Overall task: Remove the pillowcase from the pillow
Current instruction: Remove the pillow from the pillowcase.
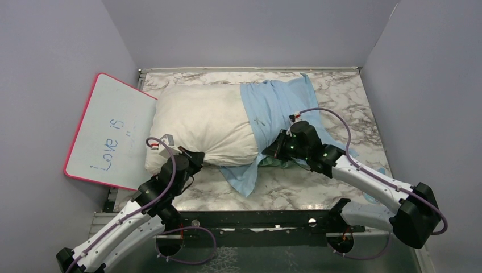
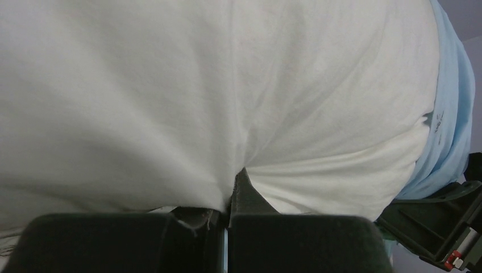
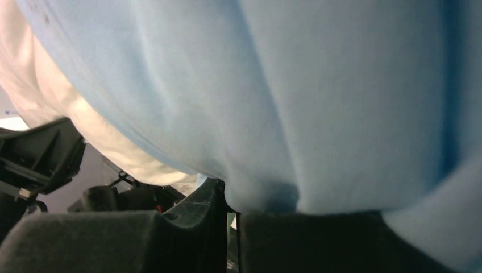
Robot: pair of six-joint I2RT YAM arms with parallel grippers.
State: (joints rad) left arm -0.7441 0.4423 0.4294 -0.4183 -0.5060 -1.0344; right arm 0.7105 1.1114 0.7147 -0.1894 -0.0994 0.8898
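The pillow [image 1: 199, 122] lies toward the far left of the marble surface [image 1: 341, 96]. Its right end is inside the light blue pillowcase [image 1: 273, 105], which is bunched there with a flap spilling to the near side. The left end effector [image 1: 192, 158] is clenched on cream fabric at the pillow's near edge. The right end effector [image 1: 271, 150] looks pinched on a fold of blue cloth. To do this well, I'd anchor the pillow on the left and draw the case steadily rightward, low and straight, gripping cloth only.
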